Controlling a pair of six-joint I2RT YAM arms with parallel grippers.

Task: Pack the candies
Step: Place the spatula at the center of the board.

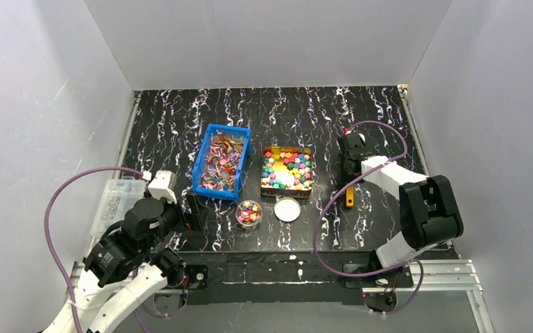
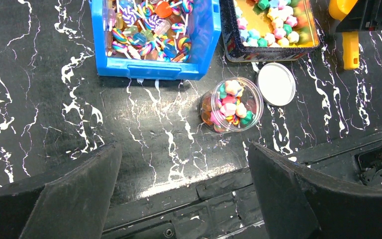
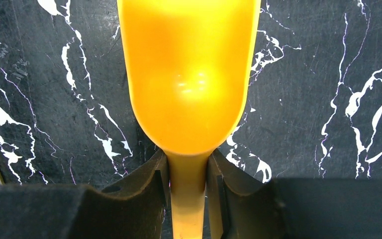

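Note:
Small swirl lollipops and other candies [image 1: 221, 161] fill a blue bin [image 1: 205, 186]; they also show in the left wrist view [image 2: 149, 30]. Chunky candies [image 1: 290, 165] lie in a dark square tin [image 1: 286, 191]. A small clear jar [image 1: 249, 214] holds several chunky candies [image 2: 231, 102], and its white lid [image 1: 287, 209] lies beside it. My right gripper [image 3: 188, 172] is shut on the handle of a yellow scoop [image 3: 189, 74], right of the tin; the scoop bowl looks empty. My left gripper [image 2: 184, 199] is open and empty, near the table's front edge, left of the jar.
A clear plastic box [image 1: 116, 198] stands at the left table edge by my left arm. White walls close in the table on three sides. A black rail [image 1: 284, 267] runs along the front edge.

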